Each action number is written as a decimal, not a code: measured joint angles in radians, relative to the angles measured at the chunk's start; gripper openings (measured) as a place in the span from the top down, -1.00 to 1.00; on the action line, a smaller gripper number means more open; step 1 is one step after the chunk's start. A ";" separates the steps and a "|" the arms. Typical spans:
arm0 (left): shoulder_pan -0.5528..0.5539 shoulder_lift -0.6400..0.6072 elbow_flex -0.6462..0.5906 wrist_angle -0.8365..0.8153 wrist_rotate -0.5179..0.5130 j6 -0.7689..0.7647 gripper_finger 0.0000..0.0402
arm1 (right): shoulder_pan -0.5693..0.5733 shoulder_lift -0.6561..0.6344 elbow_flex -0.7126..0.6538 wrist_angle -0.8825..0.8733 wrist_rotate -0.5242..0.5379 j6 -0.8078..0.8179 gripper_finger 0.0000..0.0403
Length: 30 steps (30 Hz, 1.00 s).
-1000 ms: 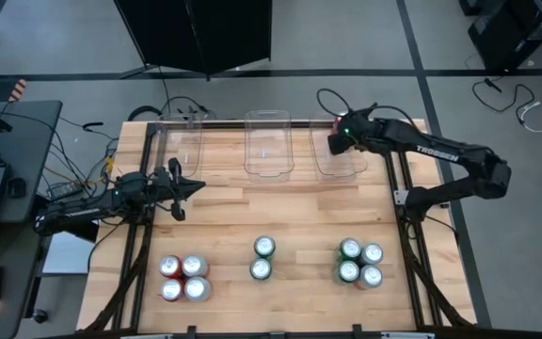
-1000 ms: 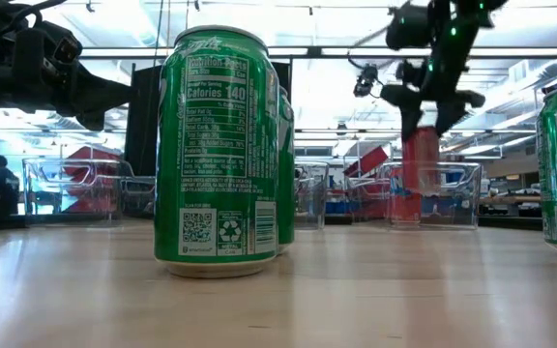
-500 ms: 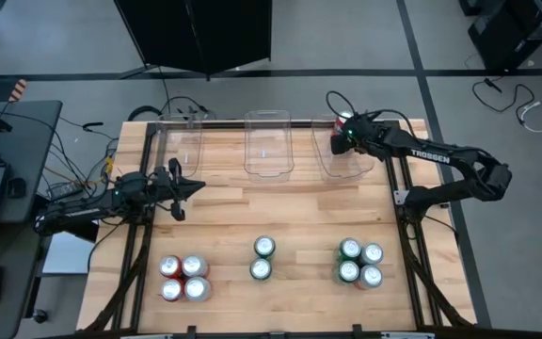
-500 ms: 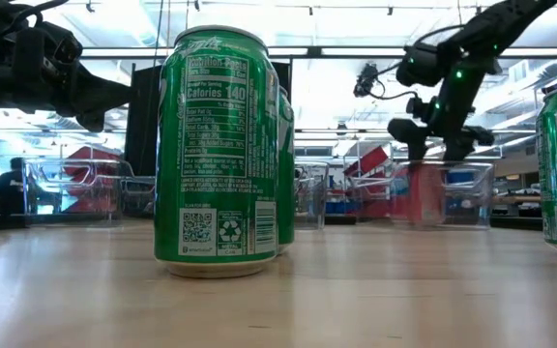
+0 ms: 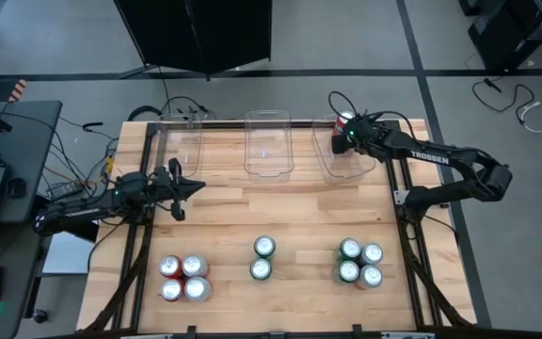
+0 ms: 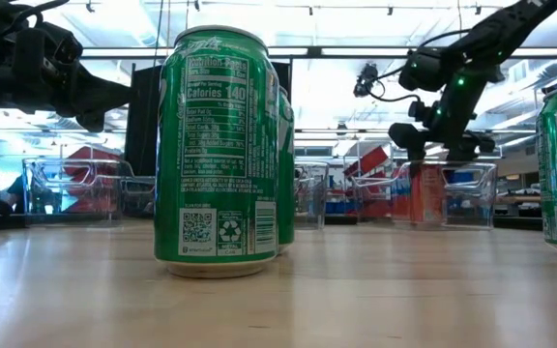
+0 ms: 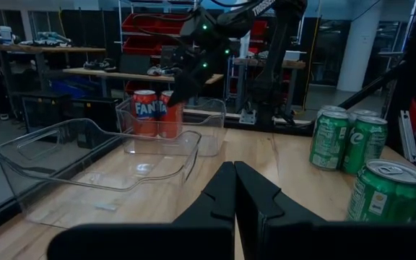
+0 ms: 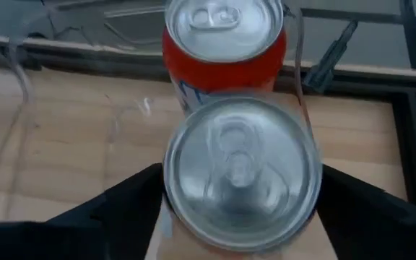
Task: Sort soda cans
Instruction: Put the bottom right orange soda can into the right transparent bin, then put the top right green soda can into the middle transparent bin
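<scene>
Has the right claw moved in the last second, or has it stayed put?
Yes. In the high view the right claw is still over the right-hand clear bin, and in the low view it has come down toward it.

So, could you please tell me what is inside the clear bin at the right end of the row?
Two red cans stand upright in the right bin, side by side. The right tool straddles one from above, so the bin floor beneath them is hidden.

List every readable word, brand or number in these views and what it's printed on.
"Calories 140": green can nearest the low camera.
"FANTA": red can in the clear bin, left wrist view.
"TROSSEN": right arm, high view.
The green can's nutrition table and other small print: too small to read.
</scene>
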 joint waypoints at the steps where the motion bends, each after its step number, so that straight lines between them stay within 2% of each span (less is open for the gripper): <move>1: 0.000 0.000 0.000 0.000 0.000 0.000 0.99 | -0.003 0.000 -0.002 -0.008 0.000 -0.005 -0.70; 4: 0.000 0.000 0.000 0.000 0.000 0.000 0.99 | -0.011 0.001 -0.002 -0.004 -0.001 -0.024 -0.79; 8: 0.000 0.000 0.000 0.000 0.000 0.000 0.99 | -0.012 0.001 0.019 -0.021 -0.006 -0.052 -0.81; 14: 0.000 0.000 0.000 0.002 0.000 0.004 0.99 | -0.005 0.001 0.171 -0.180 -0.068 -0.109 -0.77; 20: 0.000 0.000 0.000 0.008 0.000 0.004 0.99 | 0.032 0.000 0.381 -0.422 -0.248 -0.160 -0.76; 24: 0.000 0.000 0.000 0.006 0.000 0.002 0.99 | 0.112 -0.001 0.478 -0.470 -0.342 -0.215 -0.74; 27: 0.000 0.000 0.000 0.005 0.000 0.001 0.99 | 0.220 -0.002 0.494 -0.407 -0.413 -0.240 -0.72; 30: 0.000 0.000 0.000 0.004 0.000 0.003 0.99 | 0.361 -0.001 0.478 -0.297 -0.426 -0.239 -0.69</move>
